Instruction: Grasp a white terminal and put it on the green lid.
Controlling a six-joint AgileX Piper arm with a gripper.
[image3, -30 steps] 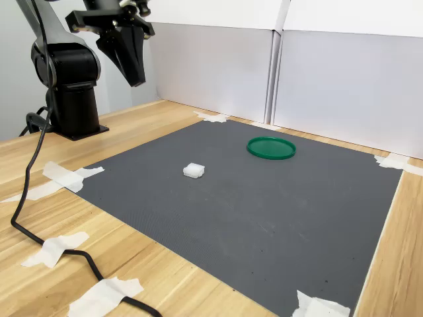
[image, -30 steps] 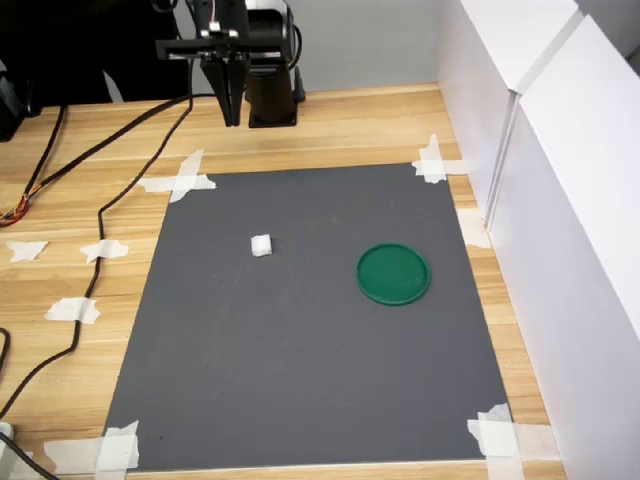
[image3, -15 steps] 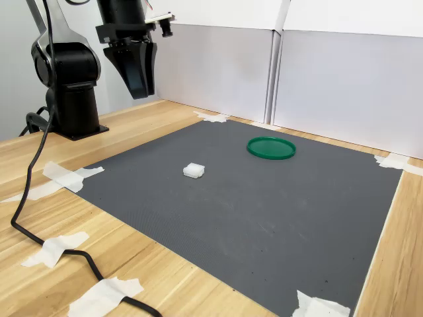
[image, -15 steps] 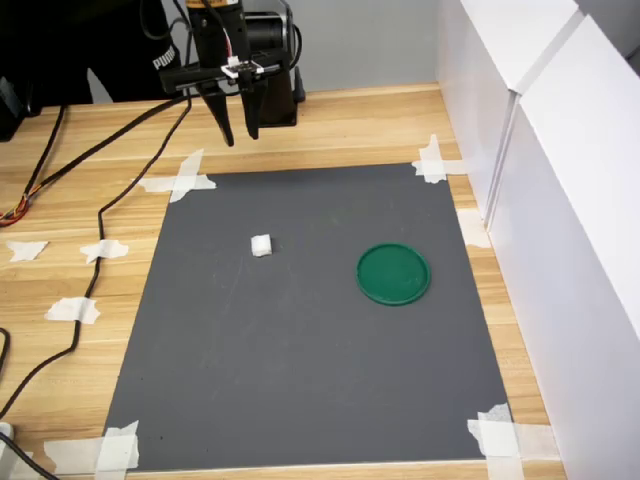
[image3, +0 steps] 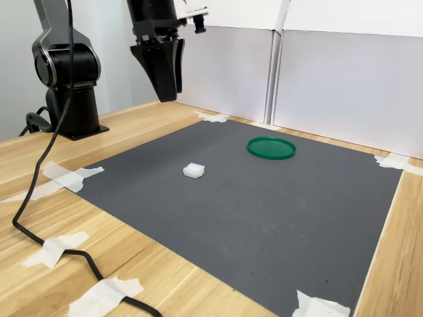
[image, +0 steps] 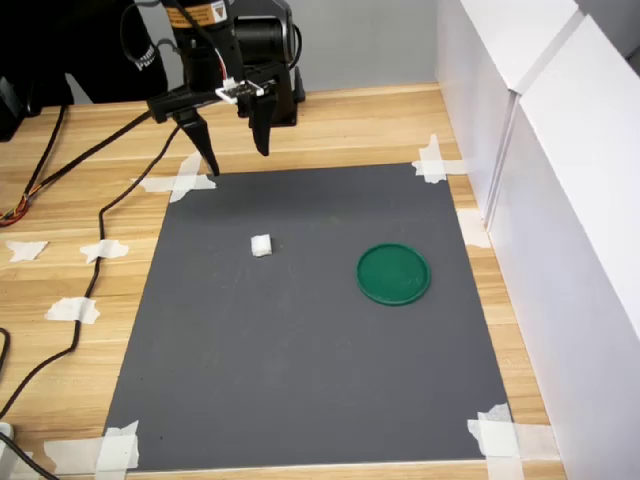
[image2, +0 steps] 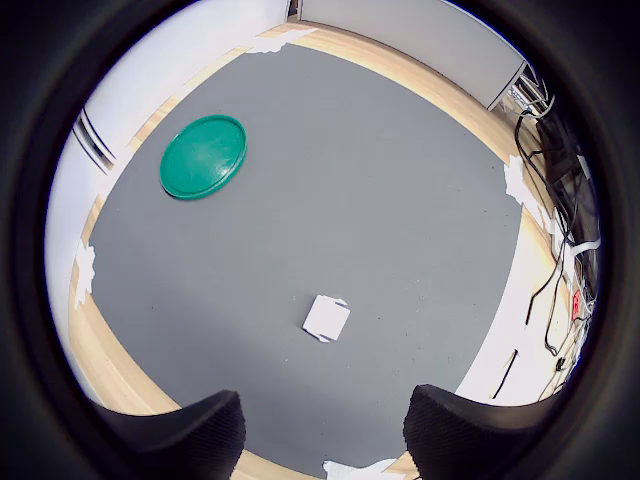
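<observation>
Near the middle of the dark grey mat (image: 300, 330), somewhat toward its far edge in the first exterior view, the white terminal (image: 261, 245) lies alone, resting flat and untouched. The green lid (image: 394, 274) sits well apart from it on the same mat, toward the first exterior view's right, with nothing on it. Above the mat's far edge, close to the taped corner (image: 180, 180) at the first exterior view's left, the pincer (image: 236, 150) hangs in the air, released, its two dark fingers spread wide and pointing down; the wrist view shows both fingertips (image2: 175, 437) with the terminal between and beyond them. Nothing is gripped, so the step in hand looks like the approach to the grasp. The next move likely calls for carrying the pincer forward over the terminal, lowering until the fingers straddle the small block, and squaring them to its sides, since the piece lies slightly turned. The mat is taped to the wooden bench (image: 60, 230).
</observation>
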